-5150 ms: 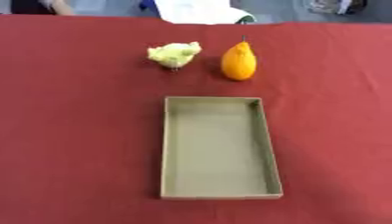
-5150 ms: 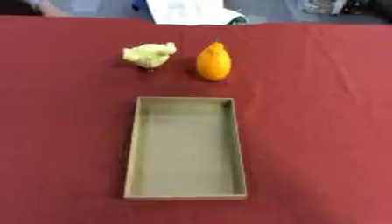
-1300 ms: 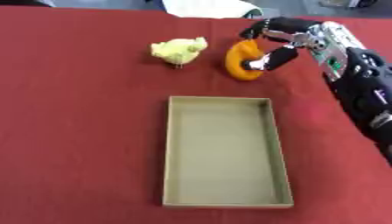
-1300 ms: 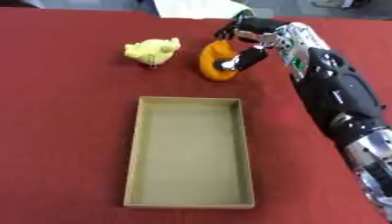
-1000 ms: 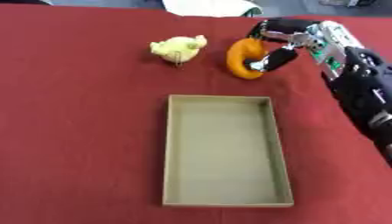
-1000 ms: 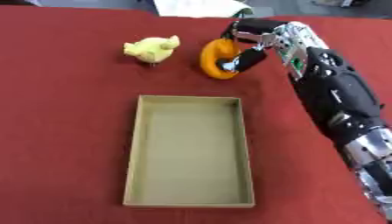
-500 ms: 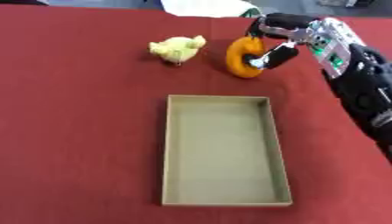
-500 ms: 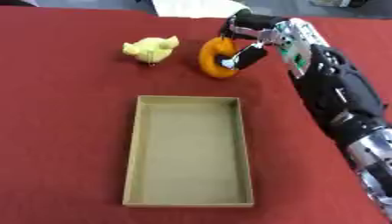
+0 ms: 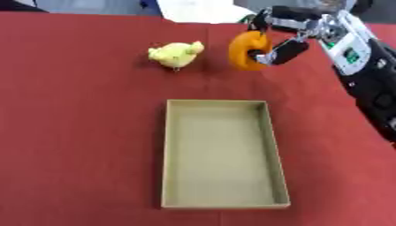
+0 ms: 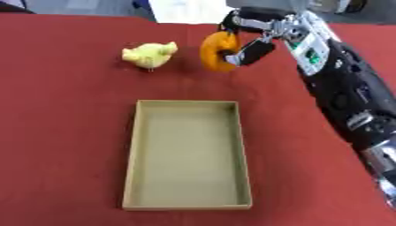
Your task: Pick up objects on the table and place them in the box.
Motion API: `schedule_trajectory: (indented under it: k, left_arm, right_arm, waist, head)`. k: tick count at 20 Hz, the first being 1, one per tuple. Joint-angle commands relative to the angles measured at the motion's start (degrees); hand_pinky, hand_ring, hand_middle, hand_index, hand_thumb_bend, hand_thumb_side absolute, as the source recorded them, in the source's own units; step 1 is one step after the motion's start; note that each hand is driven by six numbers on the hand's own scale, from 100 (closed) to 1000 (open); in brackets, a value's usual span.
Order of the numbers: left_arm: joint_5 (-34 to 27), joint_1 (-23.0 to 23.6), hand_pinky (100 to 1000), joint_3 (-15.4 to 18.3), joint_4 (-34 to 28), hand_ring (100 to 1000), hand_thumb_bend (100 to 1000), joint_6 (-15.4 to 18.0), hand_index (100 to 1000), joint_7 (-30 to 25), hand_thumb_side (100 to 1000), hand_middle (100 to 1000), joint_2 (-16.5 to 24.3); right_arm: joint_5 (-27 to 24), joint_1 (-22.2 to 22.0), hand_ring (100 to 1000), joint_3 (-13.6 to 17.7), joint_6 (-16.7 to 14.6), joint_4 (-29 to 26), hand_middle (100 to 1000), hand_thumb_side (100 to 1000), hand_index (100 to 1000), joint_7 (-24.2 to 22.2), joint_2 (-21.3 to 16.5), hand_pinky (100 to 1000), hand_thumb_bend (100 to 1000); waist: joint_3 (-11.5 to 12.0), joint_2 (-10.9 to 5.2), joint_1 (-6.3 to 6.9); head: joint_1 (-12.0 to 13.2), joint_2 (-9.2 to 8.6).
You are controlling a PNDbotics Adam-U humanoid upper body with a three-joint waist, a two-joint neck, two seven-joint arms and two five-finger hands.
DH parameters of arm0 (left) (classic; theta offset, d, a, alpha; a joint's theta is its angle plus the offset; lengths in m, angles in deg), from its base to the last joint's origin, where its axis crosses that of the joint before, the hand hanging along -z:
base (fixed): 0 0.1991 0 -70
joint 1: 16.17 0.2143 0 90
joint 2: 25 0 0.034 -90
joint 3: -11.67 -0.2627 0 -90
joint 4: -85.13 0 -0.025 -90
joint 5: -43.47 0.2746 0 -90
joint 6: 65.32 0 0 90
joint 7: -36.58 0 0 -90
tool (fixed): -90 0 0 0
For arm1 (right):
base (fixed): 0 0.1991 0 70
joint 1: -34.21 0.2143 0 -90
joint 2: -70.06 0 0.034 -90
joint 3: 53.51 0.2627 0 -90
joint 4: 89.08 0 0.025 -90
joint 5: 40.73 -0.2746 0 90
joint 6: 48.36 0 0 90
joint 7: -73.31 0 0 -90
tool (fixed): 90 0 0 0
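My right hand (image 9: 287, 39) reaches in from the right and is shut on an orange rounded object (image 9: 244, 50), fingers over its top and thumb on its right side. The object hangs a little above the red table (image 9: 77, 132), beyond the box's far right corner. A yellow chick-shaped toy (image 9: 176, 54) stands on the cloth to the left of the orange object. The open tan box (image 9: 221, 152) lies lengthwise in the middle of the table with nothing inside. My left hand shows in neither view.
A white sheet (image 9: 197, 9) lies at the table's far edge behind the objects. My right forearm (image 10: 340, 88) crosses the right side of the table. Bare red cloth lies to the left of the box and in front of it.
Five seconds ago no arm was in view. Over the last second my right hand, shut on the orange object, has raised it slightly off the cloth. The chick and box have not moved.
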Motion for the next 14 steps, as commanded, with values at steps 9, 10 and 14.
schedule_trajectory:
  k: [9,10,14]
  left_arm:
    - [0.27,-0.47,740,0.75,-0.96,804,400,0.35,811,0.02,583,522,2.16]
    - [0.30,-0.53,740,0.74,-0.96,804,400,0.40,811,-0.01,582,522,2.23]
    - [0.34,-0.74,740,0.74,-0.96,804,401,0.49,812,-0.08,582,522,2.40]
  right_arm:
    - [-13.20,-5.21,654,-0.99,7.49,-24.45,525,100,673,0.07,-10.02,686,100]
    - [-13.88,-5.98,653,-1.05,8.28,-26.94,526,100,674,0.46,-10.76,688,100]
    - [-14.86,-8.83,652,-1.34,12.52,-36.29,528,100,676,2.61,-13.12,712,100]
  waist:
    - [-0.64,-1.77,0.54]
    - [-0.72,-1.77,0.57]
    - [-0.92,-1.73,0.66]
  head:
    - [0.77,0.81]
    - [0.89,0.90]
    - [1.32,1.12]
